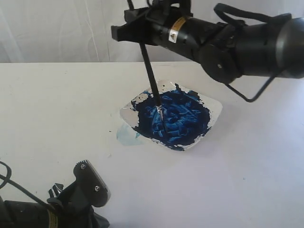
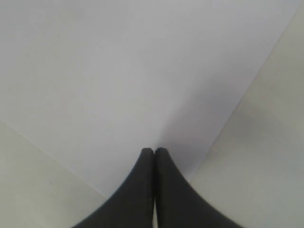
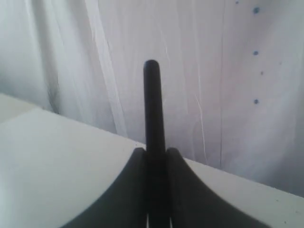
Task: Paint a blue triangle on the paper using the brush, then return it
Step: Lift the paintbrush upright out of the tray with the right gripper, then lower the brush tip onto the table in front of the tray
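Carrying the brush (image 1: 151, 76) over the white dish (image 1: 216, 111) of dark-blue paint (image 1: 185, 116), bristle end clear of the paint, handle leaning up to the right gripper (image 1: 135, 32). Pinched narrow on the black handle, near its top end. No blue triangle to be seen, so judged early in the task. Resting with tips pressed together just above the paper (image 2: 118, 71): the left gripper (image 2: 155, 151), holding nothing.

Likely to go wrong from here:
- Dripping on the way across to the paper, from an overloaded tip.
- Dragging or tipping the shallow dish, from a sideways pull while dipping.
- Twisting of the thin handle in so small a grip, from pressing hard on the sheet.

Worth noting: a pale blue smear (image 1: 126, 137) just beside the dish.

Shown only by the exterior view: dish, paint, bristle end. Only by the right wrist view: handle end poking up past the closed-in jaws, against a curtain (image 3: 71, 57). Only by the left wrist view: the paper's edges against the duller desk (image 2: 270, 156).
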You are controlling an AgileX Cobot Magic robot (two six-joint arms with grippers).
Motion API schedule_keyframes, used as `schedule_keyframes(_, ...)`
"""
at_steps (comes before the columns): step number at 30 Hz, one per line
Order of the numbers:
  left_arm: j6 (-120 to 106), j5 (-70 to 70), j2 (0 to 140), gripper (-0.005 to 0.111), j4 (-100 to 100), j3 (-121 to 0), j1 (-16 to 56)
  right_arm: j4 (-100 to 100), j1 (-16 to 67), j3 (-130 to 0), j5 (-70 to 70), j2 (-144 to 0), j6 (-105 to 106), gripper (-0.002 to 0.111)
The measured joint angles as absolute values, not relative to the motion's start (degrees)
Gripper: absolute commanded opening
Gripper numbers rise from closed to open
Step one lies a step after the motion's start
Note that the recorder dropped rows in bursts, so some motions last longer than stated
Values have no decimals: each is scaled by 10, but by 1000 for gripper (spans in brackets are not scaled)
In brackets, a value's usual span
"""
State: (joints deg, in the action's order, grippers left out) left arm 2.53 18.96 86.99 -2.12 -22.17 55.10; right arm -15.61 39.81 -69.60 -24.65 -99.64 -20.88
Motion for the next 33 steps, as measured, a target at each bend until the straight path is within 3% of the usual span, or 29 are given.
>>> schedule_keyframes(25, 25, 190, 870, 0, -21, -222, 551, -43, 350, -304, -678, -772, -308, 0)
schedule_keyframes(33, 25, 190, 870, 0, -21, -222, 551, -66, 350, -235, -687, -771, -348, 0)
